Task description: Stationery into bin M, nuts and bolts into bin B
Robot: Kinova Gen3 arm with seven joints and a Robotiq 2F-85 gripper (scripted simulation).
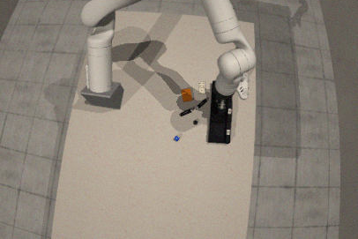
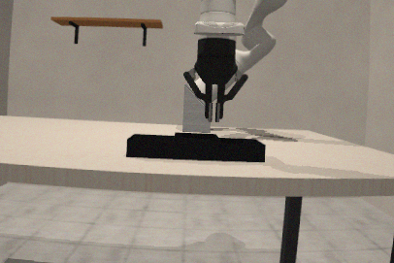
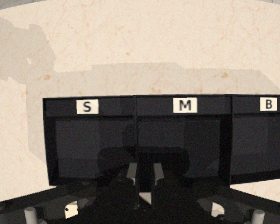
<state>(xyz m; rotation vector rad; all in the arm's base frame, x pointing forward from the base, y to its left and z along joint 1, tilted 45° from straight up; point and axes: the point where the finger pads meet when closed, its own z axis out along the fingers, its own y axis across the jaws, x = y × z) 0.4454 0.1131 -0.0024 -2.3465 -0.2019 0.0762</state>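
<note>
Black bins (image 2: 160, 147) sit in a row on the pale table (image 2: 58, 141), joined into one long low tray. From the wrist view their labels read S (image 3: 86, 106), M (image 3: 184, 105) and B (image 3: 268, 103). The gripper (image 2: 213, 112) hangs straight down off the middle of the row, clear of the rim, over the divider between S and M. Its fingers (image 2: 208, 109) are drawn nearly together; from the side I see only a thin slit between them. A small pale bit shows low between the pads in the wrist view, but I can't say whether it is a held thing or part of the gripper itself, so I take the fingers as clenched on nothing.

Beside the bins, on the arm's base side, the loose things lie close together: an orange block (image 1: 187, 94), a pale card (image 1: 202, 86) just beyond it, a dark pen (image 1: 189, 112), a second dark stick (image 1: 202, 102) and a small dark round piece (image 1: 195, 122). A blue bit (image 1: 175, 138) lies a little apart from them. The white shape on the far side of the bins is part of the wrist. The light bit that shows over the tray (image 1: 227, 132) is the gripper's fingertips.

A wooden shelf (image 2: 107, 21) hangs on the back wall.
</note>
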